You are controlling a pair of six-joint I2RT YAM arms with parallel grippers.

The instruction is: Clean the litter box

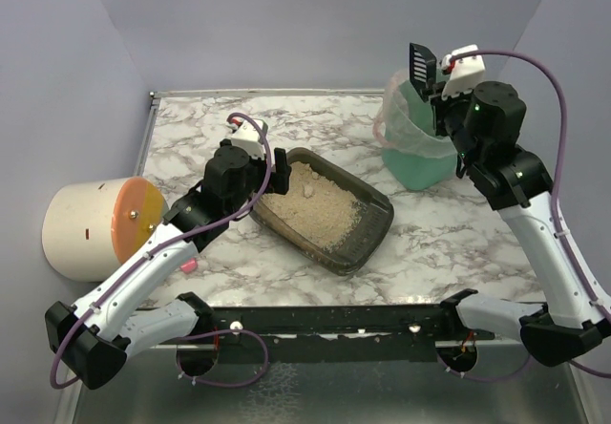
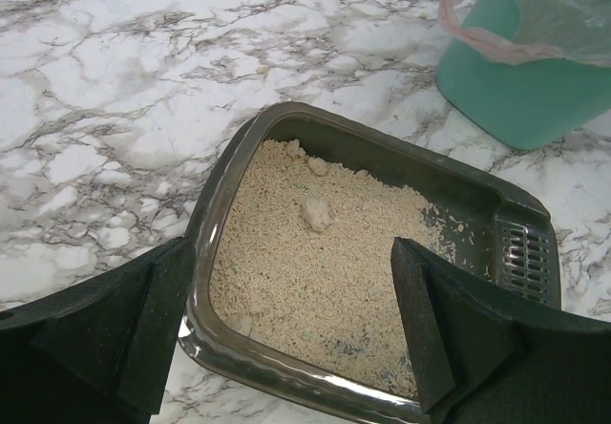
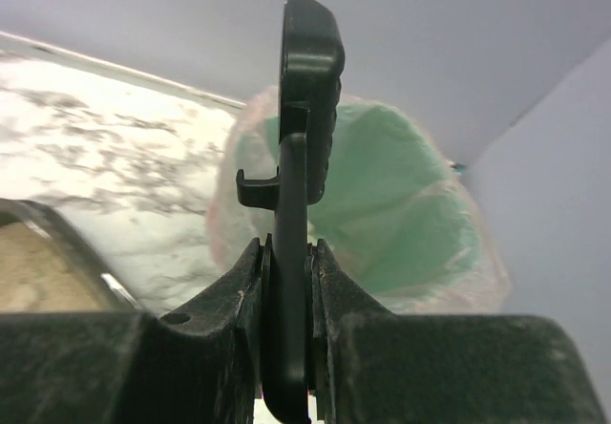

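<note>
Right gripper (image 3: 286, 264) clamped on scoop (image 3: 307, 80) near bin (image 3: 406, 204); left gripper (image 2: 291, 257) apart (litter box (image 2: 286, 118) unheld). Box may slide under scooping, spilling litter (image 2: 315, 281).

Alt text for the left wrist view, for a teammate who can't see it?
The litter box, holding beige litter with a few clumps, lies ahead of the open left claw, its near rim between the two black fingers. It sits on a marbled table, with a bag-lined green bin at upper right.

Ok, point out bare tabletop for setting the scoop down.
Bare marble lies behind the litter box, left of the green bin, and in front of the bin beside the right arm. The left arm crowds the box's left side.
</note>
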